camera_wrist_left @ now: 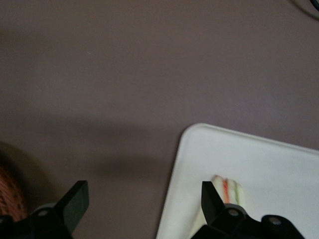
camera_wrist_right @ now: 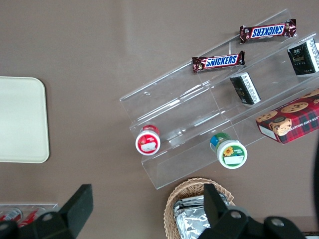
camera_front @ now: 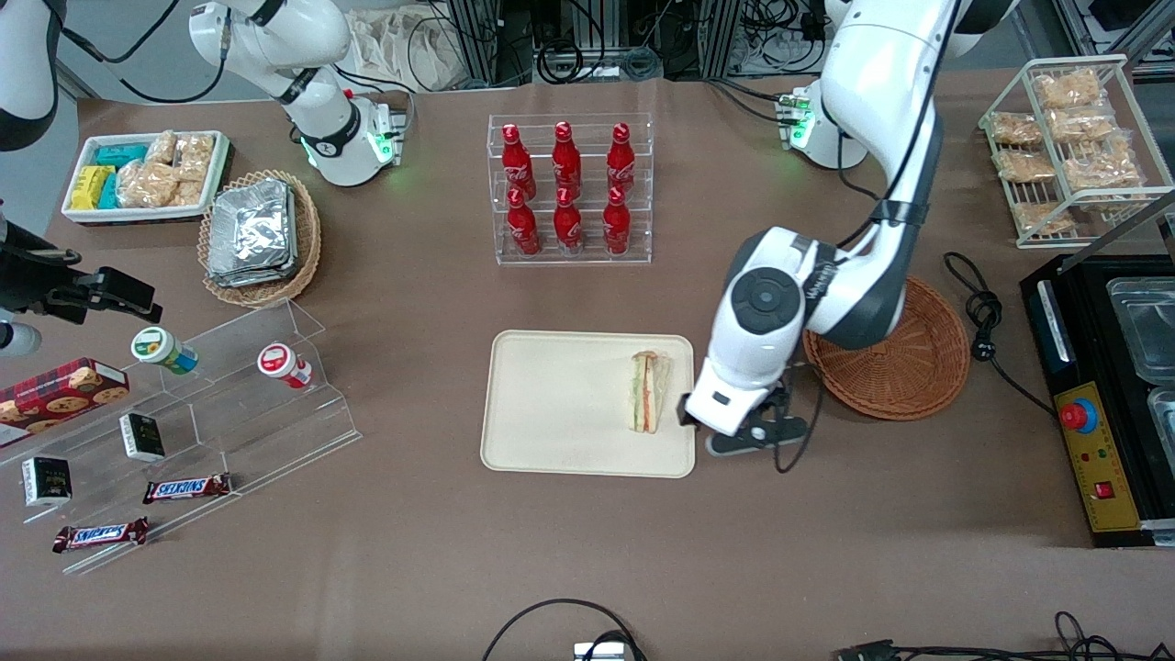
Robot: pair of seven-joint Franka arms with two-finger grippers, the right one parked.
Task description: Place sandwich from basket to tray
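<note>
Front view: the gripper (camera_front: 702, 424) hangs well above the brown table (camera_front: 826, 551), just off the edge of the tray (camera_front: 551, 404) that faces the working arm's end, between that tray and the basket (camera_front: 904, 367). The sandwich (camera_front: 648, 391) lies on the tray right beside the gripper, close to the same edge, its striped cut face (green, orange and red layers) turned upward. It touches nothing but the tray. The basket sits on the gripper's working-arm side and a little farther from the front camera, partly covered by the arm; the part of its bottom that shows is bare wicker.

In the left wrist view the gripper (camera_wrist_left: 142, 201) has its two fingers (camera_wrist_left: 76, 199) spread wide apart with nothing between them, only bare table and part of the tray under the gap. One finger stands over the rounded corner of the tray (camera_wrist_left: 259, 154), where a slice of the sandwich (camera_wrist_left: 230, 190) peeks out just past that fingertip. A sliver of the basket (camera_wrist_left: 9, 191) shows next to the other finger.

Farther from the front camera than the gripper, toward the table's middle, a clear rack of red bottles (camera_front: 569, 188) stands upright.
</note>
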